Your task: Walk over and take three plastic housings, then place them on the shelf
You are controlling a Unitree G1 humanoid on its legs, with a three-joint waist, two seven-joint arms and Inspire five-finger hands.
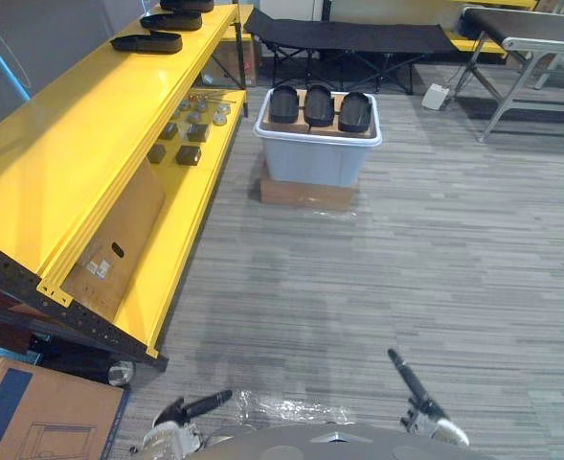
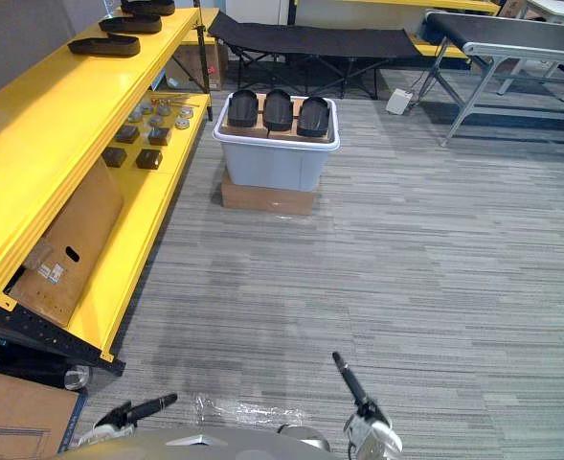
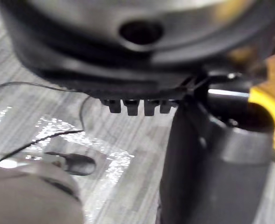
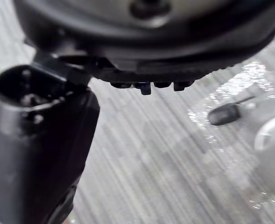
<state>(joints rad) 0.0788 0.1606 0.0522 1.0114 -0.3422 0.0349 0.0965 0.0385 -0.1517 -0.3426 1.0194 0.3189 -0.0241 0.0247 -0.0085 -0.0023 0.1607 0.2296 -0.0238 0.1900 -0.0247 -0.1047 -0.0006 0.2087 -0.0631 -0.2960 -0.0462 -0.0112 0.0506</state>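
Note:
Three black plastic housings (image 1: 283,103) (image 1: 319,104) (image 1: 355,111) stand side by side on cardboard in a pale grey bin (image 1: 315,158), a few steps ahead on the carpet. The long yellow shelf (image 1: 61,163) runs along my left; its top level carries more black housings (image 1: 147,41) (image 1: 171,20). My left hand (image 1: 203,403) (image 3: 207,163) hangs low at my left side, open, with nothing in it. My right hand (image 1: 408,376) (image 4: 44,140) hangs low on the right, open too and holding nothing. Both are far from the bin.
The bin rests on a flat cardboard box (image 1: 305,195). Small dark parts (image 1: 188,153) lie on the lower shelf level. A black folding cot (image 1: 349,38) and a grey-legged table (image 1: 530,38) stand beyond. A cardboard box (image 1: 33,412) and plastic film (image 1: 282,407) lie near me.

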